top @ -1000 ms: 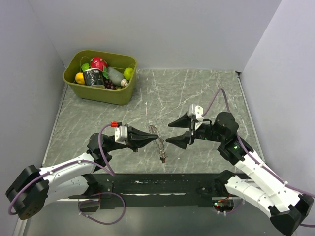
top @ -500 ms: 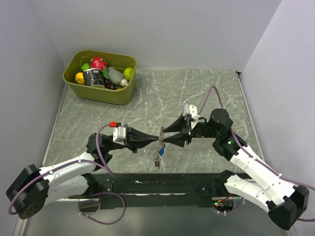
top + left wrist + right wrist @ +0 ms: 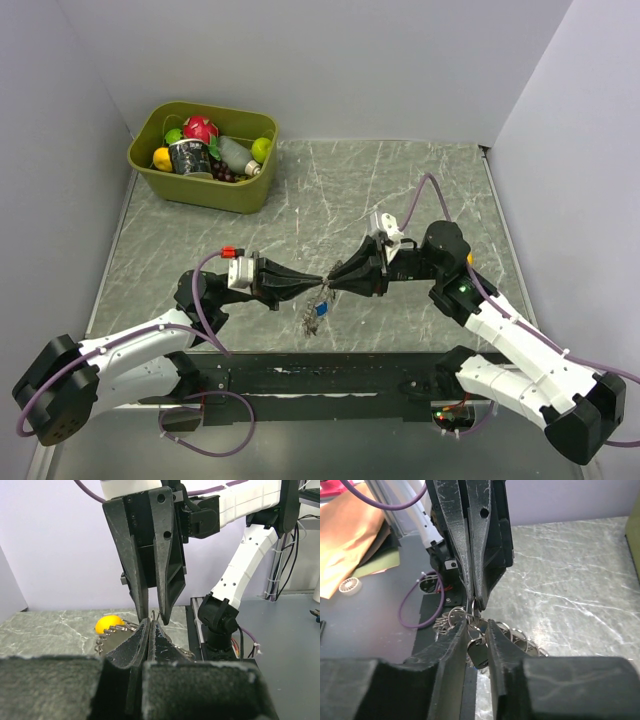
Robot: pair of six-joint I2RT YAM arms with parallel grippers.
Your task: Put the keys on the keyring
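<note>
A bunch of small keys and metal rings (image 3: 316, 306), one with a blue head (image 3: 322, 309), hangs above the table between my two grippers. My left gripper (image 3: 316, 282) is shut on a thin wire keyring (image 3: 151, 615) right at its tips (image 3: 150, 623). My right gripper (image 3: 333, 284) meets it tip to tip from the right. In the right wrist view its jaws (image 3: 476, 626) stand narrowly apart with a metal key head (image 3: 480, 652) pinched between them. Linked rings (image 3: 520, 639) trail below. The other key colours are hidden in the bunch.
A green bin (image 3: 203, 192) of fruit and a can stands at the back left. A small yellow ball (image 3: 109, 624) lies on the marble table behind the right arm. Walls close in on the left, back and right.
My right gripper was wide open and apart; it moved left, closed down and met the left gripper's tips. The key bunch has lifted and swung slightly left.
</note>
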